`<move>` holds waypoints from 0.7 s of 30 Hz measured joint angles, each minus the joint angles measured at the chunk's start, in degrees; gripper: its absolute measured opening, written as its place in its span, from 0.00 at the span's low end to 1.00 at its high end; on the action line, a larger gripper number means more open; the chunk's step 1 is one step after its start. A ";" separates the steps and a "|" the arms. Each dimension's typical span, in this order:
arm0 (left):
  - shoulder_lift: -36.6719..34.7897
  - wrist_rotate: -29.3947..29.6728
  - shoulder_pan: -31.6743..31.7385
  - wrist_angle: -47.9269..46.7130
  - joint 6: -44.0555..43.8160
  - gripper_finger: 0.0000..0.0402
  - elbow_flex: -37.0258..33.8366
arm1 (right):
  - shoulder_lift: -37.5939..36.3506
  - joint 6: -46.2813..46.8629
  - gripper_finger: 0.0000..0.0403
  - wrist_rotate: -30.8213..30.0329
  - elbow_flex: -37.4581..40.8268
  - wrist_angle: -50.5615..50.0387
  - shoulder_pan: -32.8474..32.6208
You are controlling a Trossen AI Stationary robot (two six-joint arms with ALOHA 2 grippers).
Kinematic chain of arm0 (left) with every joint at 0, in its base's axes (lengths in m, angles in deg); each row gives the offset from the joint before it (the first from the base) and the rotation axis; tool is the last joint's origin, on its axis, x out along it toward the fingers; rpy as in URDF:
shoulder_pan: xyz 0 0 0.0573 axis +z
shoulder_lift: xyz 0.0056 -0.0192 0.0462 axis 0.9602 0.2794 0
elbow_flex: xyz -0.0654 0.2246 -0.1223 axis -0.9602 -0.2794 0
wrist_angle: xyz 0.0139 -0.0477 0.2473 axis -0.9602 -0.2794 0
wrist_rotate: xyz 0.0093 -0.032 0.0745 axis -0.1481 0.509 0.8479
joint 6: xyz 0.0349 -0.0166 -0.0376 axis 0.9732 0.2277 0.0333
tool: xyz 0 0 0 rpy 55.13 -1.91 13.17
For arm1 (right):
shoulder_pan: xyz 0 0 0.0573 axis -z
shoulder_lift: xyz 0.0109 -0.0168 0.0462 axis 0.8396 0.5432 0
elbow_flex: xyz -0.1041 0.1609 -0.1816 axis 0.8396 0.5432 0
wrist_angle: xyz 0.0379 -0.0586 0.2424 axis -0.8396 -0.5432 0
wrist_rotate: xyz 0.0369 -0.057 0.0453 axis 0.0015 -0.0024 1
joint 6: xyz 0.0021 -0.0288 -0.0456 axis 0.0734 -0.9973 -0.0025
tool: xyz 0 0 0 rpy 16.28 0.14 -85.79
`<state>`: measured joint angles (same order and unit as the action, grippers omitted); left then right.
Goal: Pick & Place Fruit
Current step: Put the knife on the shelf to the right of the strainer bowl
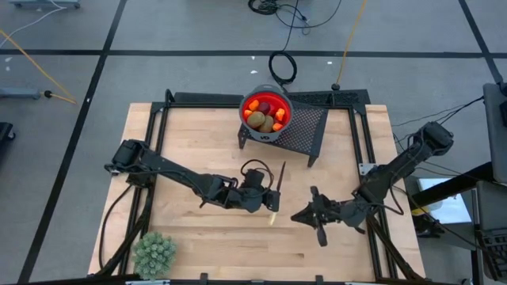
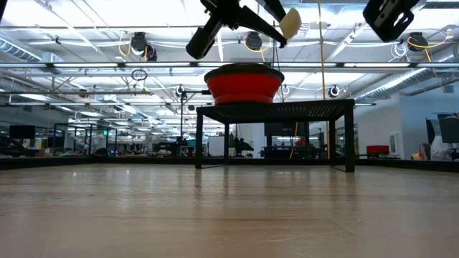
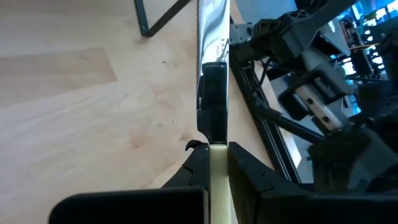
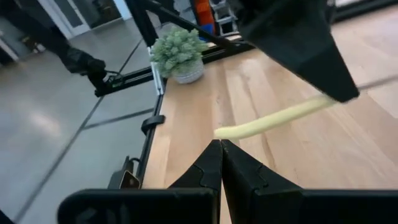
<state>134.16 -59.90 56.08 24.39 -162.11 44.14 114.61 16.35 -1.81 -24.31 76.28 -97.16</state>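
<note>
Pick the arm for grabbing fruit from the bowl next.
Right, probably: right gripper is empty, left gripper clamps the knife. Fruit sits in the red bowl, similarly far from both.

Grey taped floor (image 1: 198, 32), ceiling lights (image 2: 140, 44)

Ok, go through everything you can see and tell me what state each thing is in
Left gripper: shut on the knife, held off the table.
Knife: gripped by its yellow handle, blade pointing forward.
Right gripper: shut, empty.
Red bowl: on the black rack, holding fruit.
Fruit: piled in the bowl.
Plant ball: upright at the table's corner.
</note>
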 joint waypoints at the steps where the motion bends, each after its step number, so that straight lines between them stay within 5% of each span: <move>1: 0.00 0.56 0.00 -0.12 0.05 0.05 0.00 | 0.00 0.79 0.00 0.51 0.02 -0.02 0.40; 9: 0.00 2.15 -0.07 -0.36 1.28 0.05 0.00 | 0.00 6.56 0.07 0.74 0.04 -3.86 3.10; 21: 0.00 5.86 -0.51 -0.36 1.89 0.05 0.00 | 0.00 17.00 0.43 5.19 0.04 -5.07 7.49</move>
<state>134.16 -54.04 55.57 24.03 -160.22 44.14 114.61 33.35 3.38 -24.27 71.22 -89.66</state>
